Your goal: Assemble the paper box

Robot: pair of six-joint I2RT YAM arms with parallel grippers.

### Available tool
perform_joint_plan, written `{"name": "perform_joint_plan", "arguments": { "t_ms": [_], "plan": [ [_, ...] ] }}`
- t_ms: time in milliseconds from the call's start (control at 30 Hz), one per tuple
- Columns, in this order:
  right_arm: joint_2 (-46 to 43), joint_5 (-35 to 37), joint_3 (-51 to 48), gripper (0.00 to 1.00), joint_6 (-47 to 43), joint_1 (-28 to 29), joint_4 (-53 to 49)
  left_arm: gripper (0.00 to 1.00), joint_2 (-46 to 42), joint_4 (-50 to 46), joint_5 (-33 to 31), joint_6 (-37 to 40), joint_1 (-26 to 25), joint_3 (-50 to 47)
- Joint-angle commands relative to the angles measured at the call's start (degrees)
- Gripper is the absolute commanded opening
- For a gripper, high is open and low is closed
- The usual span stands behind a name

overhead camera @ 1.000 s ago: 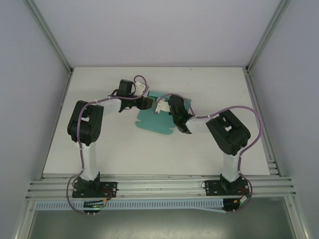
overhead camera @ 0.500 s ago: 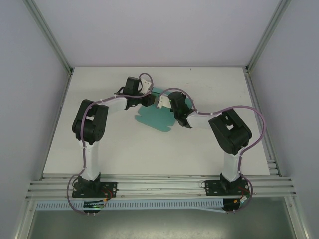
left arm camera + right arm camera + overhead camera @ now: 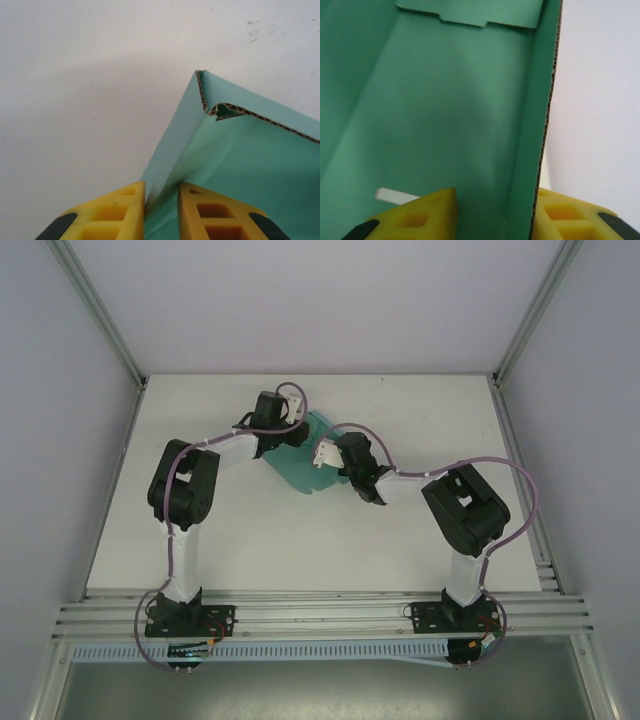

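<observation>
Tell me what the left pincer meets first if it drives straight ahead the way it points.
The left pincer straddles a raised wall of the paper box. Going straight on, it would slide along that wall toward its folded corner, probably with the table beyond.

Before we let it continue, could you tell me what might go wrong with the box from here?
1. The right gripper stands open astride a wall of the paper box, so the wall may spring back.
2. The left gripper pinches one thin panel; it may crease.
</observation>
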Motion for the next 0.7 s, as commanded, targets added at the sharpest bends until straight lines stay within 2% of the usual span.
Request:
{"name": "perform_joint_plan", "arguments": {
  "t_ms": [0, 100, 200, 300, 367, 467, 567, 633, 667],
  "plan": [
    [-3.4, -3.7, -2.0, 0.48, 5.1, 1.2, -1.1, 0.0, -2.1, 5.1, -0.4, -1.9, -0.5, -1.6],
    [-7.1, -1.2, -3.0, 0.49, 7.4, 1.2, 4.0, 0.0, -3.4, 3.4, 0.8, 1.4, -0.5, -3.3],
    [-10.1, -3.9, -3.0, 0.48, 10.6, 0.5, 1.0, 0.0, -3.1, -1.6, 2.9, 5.5, -0.6, -2.5],
    [-10.1, -5.4, -3.0, 0.5, 13.1, -0.3, 0.8, 0.0, -3.3, -2.1, 3.2, 7.4, -0.7, -3.9],
    [-9.3, -4.3, -2.8, 0.55, 13.3, -1.0, 3.8, 0.0, -4.2, -1.7, 4.5, 7.6, -0.8, -5.3],
    [-8.8, -3.1, -0.7, 0.66, 12.9, -2.0, 4.5, 0.0, -6.2, -0.8, 2.0, 7.4, -1.1, -8.0],
    [-9.3, 1.2, 2.0, 0.73, 19.2, -2.9, 2.5, 0.0, -8.8, -0.7, 2.4, 6.2, -1.2, -11.6],
    [-11.3, -2.2, 1.7, 0.81, 23.5, -4.2, -1.2, 0.0, -10.3, -2.4, 3.7, 5.7, -1.3, -13.3],
    [-12.9, -9.2, 1.3, 0.82, 23.2, -5.2, -6.2, 0.0, -10.8, -4.4, 3.4, 5.3, -1.3, -13.5]
  ]
}}
